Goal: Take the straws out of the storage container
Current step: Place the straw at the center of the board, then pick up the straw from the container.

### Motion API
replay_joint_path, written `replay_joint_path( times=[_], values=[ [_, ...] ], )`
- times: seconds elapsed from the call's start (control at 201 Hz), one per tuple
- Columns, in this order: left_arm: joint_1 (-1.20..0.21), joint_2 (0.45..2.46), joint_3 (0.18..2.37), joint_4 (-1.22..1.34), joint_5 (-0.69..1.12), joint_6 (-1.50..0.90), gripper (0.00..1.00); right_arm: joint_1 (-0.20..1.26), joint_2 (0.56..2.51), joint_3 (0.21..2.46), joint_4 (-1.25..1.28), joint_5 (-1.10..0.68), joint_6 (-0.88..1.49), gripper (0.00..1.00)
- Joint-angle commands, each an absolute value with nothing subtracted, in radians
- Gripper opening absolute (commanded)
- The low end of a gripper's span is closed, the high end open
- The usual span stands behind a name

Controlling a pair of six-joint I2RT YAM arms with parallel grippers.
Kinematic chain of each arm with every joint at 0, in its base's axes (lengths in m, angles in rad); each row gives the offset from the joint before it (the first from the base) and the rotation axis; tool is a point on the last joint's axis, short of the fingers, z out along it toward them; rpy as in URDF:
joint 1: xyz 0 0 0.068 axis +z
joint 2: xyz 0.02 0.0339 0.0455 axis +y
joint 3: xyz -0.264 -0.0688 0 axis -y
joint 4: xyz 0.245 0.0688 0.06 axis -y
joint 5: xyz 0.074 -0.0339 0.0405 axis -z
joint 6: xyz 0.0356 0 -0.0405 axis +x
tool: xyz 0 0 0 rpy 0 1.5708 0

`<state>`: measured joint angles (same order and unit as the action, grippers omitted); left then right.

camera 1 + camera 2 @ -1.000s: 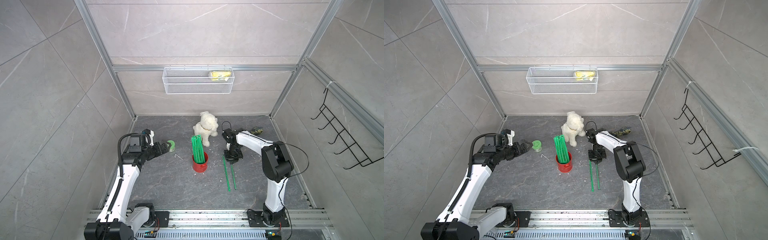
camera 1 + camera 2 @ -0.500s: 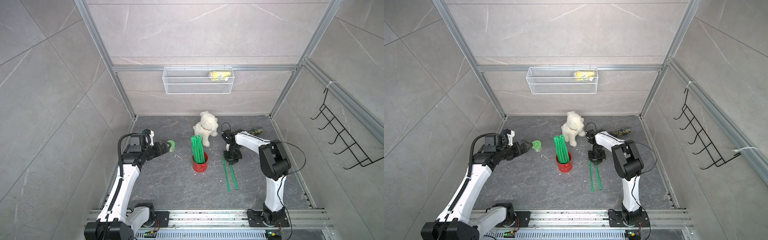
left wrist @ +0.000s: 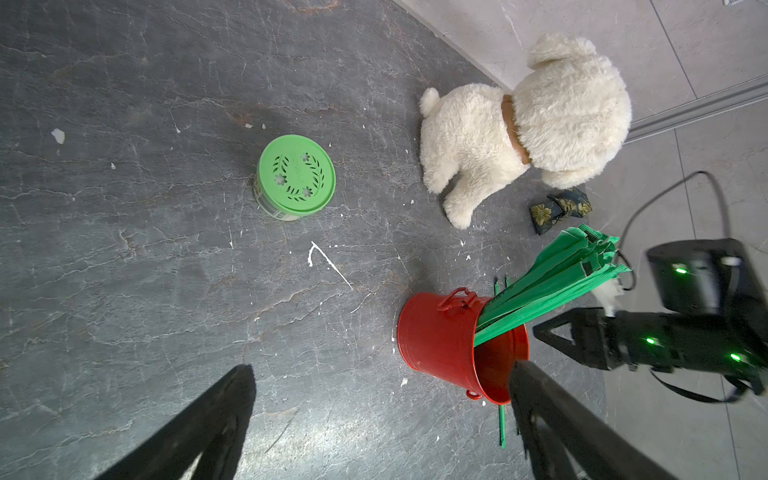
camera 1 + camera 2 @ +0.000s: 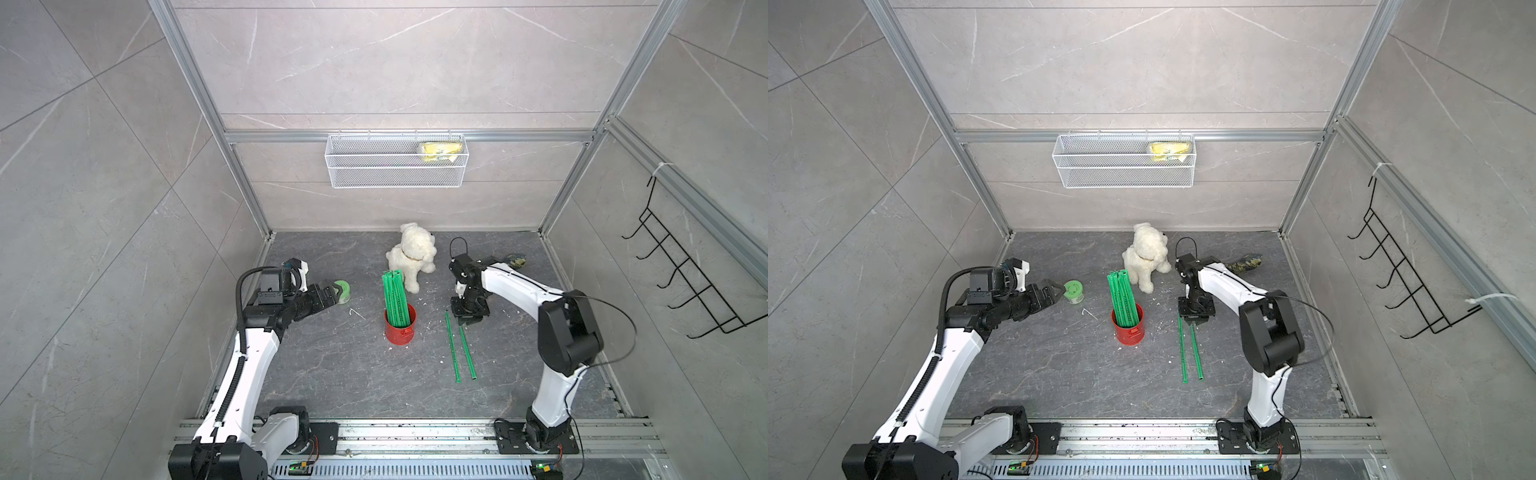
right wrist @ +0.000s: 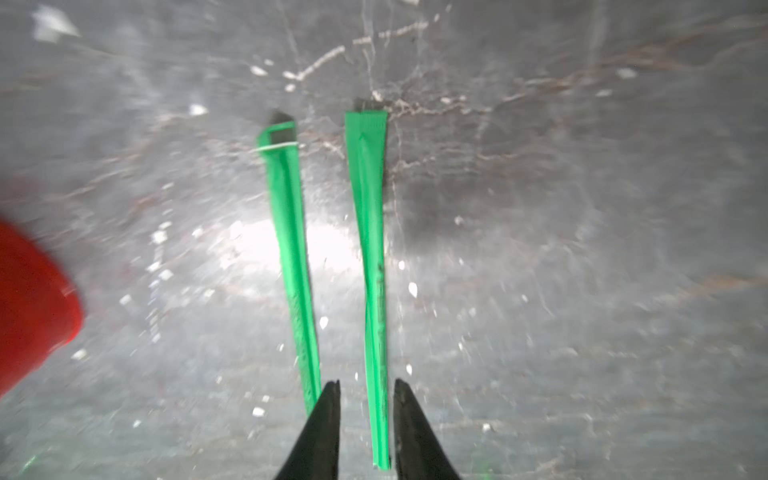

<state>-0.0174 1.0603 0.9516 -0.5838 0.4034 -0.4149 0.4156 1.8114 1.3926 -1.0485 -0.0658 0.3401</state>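
In both top views the red storage container (image 4: 401, 332) stands upright in the middle of the dark floor. The bundle of straws (image 4: 397, 297) stands in it and reaches well above the rim. To the right of the can, and apart from it, two loose straws (image 4: 453, 353) lie flat side by side, nearly parallel, running from far to near. The right gripper (image 4: 467, 319) points down over their far ends, and how its jaws stand cannot be told from above. At the left, the left gripper (image 4: 330, 293) hangs above the floor with its jaws spread wide and empty, just beside a green-lidded jar (image 4: 344, 291). A white plush dog (image 4: 411, 257) sits just behind the can, and a white wire basket (image 4: 395, 176) hangs on the far wall. In the left wrist view the storage container (image 3: 436, 336) shows its open mouth, with the bundle of straws (image 3: 548, 282) fanning out of it at a lean. The left gripper (image 3: 374, 415) has its two dark fingers (image 3: 199, 424) far apart, with floor and part of the red container showing between them. A small dark floral pouch (image 3: 559, 208) lies near the dog. The right wrist view is blurred. There the right gripper (image 5: 366, 382) has its jaws parted a little. The end of one of the loose straws (image 5: 372, 270) lies on the floor between them, with a gap beside it, so it is not pinched. The other straw lies just outside one finger.
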Motion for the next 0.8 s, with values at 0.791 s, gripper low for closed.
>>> replay_joint_path(
  times=[0.791],
  values=[
    [-0.018,1.062,0.992,-0.598,0.432,-0.390,1.00,0.855,1.747,1.586,-0.744,0.113,0.327,0.33]
  ],
)
